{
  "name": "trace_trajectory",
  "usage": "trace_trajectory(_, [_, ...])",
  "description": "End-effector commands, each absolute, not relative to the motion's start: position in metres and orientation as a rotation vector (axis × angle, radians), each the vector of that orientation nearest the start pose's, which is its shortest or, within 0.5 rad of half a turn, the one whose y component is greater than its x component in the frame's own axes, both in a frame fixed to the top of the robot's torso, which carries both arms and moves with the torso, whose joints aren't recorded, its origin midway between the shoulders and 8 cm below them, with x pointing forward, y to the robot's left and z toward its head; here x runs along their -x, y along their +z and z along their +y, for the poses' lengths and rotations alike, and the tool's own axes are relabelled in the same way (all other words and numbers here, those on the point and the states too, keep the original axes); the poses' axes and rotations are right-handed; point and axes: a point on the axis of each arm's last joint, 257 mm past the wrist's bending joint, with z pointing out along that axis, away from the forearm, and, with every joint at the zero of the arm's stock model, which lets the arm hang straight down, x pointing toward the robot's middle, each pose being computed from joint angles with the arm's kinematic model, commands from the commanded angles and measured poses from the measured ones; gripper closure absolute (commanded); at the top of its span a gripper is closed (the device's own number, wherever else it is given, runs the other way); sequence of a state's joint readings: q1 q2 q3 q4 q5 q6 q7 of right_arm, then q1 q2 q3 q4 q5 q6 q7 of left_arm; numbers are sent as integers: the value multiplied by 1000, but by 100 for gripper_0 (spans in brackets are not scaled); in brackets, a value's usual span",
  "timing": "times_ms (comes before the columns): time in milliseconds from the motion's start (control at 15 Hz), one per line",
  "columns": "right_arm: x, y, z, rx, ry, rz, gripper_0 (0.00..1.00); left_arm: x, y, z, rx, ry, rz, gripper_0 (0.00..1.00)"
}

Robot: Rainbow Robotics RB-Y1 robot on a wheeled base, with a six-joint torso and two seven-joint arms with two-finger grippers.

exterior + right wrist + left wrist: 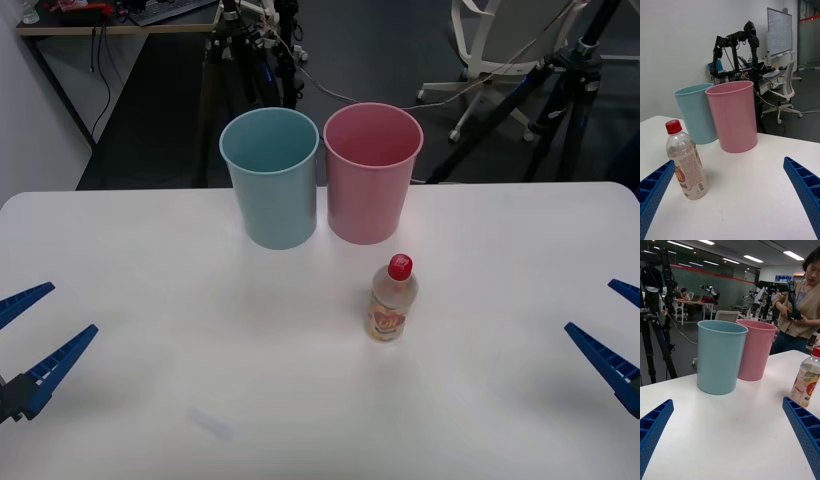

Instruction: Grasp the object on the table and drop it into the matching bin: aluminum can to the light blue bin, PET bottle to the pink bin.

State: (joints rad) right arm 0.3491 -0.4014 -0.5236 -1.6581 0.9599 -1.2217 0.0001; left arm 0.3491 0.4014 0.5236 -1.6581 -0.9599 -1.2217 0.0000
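Holding both pairs of jaws spread wide and empty, I have my left gripper well above the left edge of the white, smooth, round-cornered tabletop and my right gripper well above its right edge. Each shows two blue ribbed fingers, well apart from each other and touching nothing. In the left wrist view my left gripper has its fingers at the two lower corners with bare tabletop between them; the right wrist view shows my right gripper the same way over the tabletop.

Nearest to my right jaws, yet still well apart from them, the small clear plastic bottle with a red screw cap and a yellow-orange label stands upright on the tabletop, a little right of its middle. From my right wrist the bottle stands near one finger, not touching it. From my left wrist the bottle is partly cut off by the picture's edge.

Beyond the bottle, towards the far edge of the tabletop, two round tapered plastic bins stand upright with open mouths up. The plain pink bucket-shaped bin is just behind the bottle, and the plain pale blue-teal bucket-shaped bin stands just beside it on its left; whether the two bins touch I cannot tell. Both wrist views show the pink bin beside the light blue one.
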Motion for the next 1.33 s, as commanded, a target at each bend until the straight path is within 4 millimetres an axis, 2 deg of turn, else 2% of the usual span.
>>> trace_trajectory(67, [-345, -168, -328, 442, 578, 1423, 0, -342, -169, 330, -465, -567, 1441, 0])
trace_trajectory(400, [-339, -170, -330, 456, 587, 1427, 0, -342, -169, 330, -465, -567, 1441, 0])
trace_trajectory(667, [-329, -187, -325, 577, 512, 1397, 0, -342, -169, 330, -465, -567, 1441, 0])
trace_trajectory(800, [-333, -193, -317, 674, 473, 1355, 0, -342, -169, 330, -465, -567, 1441, 0])
trace_trajectory(1067, [-341, -206, -292, 759, 537, 1299, 0, -342, -169, 330, -465, -567, 1441, 0])
trace_trajectory(1333, [-353, -228, -272, 777, 610, 1320, 0, -342, -169, 330, -465, -567, 1441, 0])
